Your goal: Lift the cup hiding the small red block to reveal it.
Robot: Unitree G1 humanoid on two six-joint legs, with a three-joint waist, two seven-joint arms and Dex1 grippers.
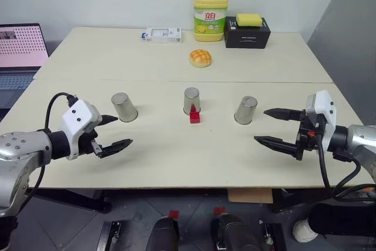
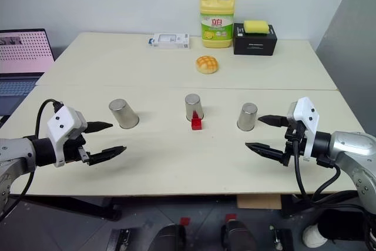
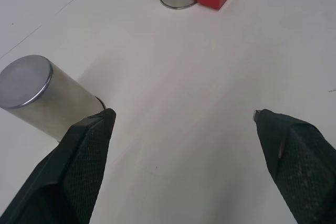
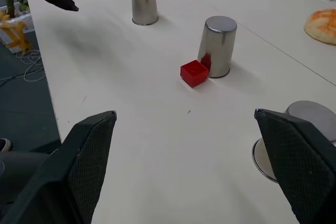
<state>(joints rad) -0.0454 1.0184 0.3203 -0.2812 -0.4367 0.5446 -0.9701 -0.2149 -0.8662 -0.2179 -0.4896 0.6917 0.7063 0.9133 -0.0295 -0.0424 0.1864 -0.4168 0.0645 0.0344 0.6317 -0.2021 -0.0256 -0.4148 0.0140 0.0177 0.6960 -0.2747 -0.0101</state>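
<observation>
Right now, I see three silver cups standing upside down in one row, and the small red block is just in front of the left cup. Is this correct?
Not quite. The small red block sits in front of the middle cup, not the left cup. The left eye view shows it. The three cups, with the right cup, do stand upside down in one row.

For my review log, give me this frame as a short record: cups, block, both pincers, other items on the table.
cups: three silver, upside down in a row: left cup, middle cup, right cup
block: red block uncovered, in front of the middle cup, at its base
left pincer: open, empty, near the left cup
right pincer: open, empty, near the right cup
table far side: bun, yellow bottle, black box, white box
</observation>
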